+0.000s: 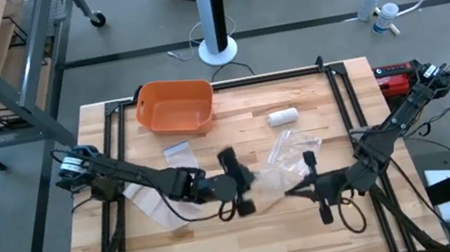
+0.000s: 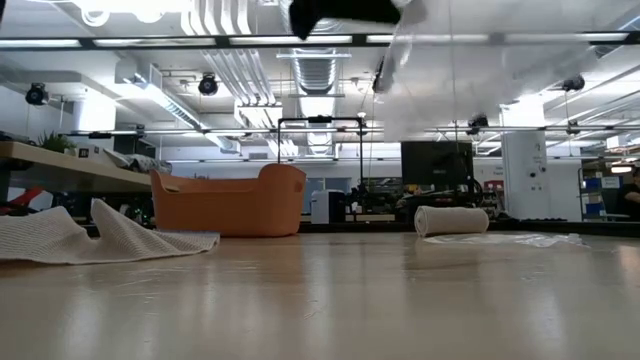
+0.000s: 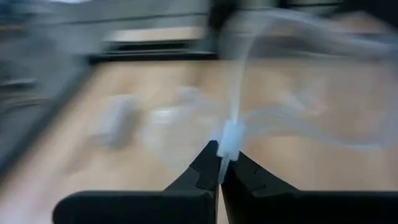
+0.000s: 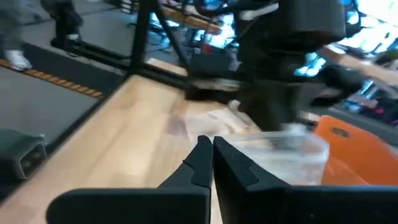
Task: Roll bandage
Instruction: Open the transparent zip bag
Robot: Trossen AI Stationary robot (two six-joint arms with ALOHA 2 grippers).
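Desk: the wooden desk (image 1: 250,222) fills the middle of the high view.
Tub: an orange tub (image 1: 174,107) sits at the upper left of the desk. It looks empty.
Loose bandage: a white bandage strip (image 1: 150,201) lies flat at the left of the desk. In the low view it sits crumpled at the far left (image 2: 90,238). It is not rolled yet.
Plastic bag: a clear bag (image 1: 289,154) is in the middle of the high view. In the low view it hangs high up (image 2: 450,70), off the desk. Both arms have hold of it.
Rolled bandage: a small white roll (image 1: 283,117) rests on the desk in the upper middle, right of the tub and apart from it. The low view shows it lying on its side (image 2: 452,220).
Left end effector: the left end effector (image 1: 242,183) is in the middle of the high view. Its fingers are pinched tight on an edge of the clear bag (image 3: 229,140).
Right end effector: the right end effector (image 1: 295,190) is just right of the left one. Its fingers are pressed together, and the bag edge (image 4: 292,152) sits right at the tips.
Step now: I think the arms are dealing with the bag, maybe pulling it open. Rolling has not begun.
Next move: I think the bag must go down or come open. Then one arm should go to the loose strip at the left, grab one end and turn it over and over.
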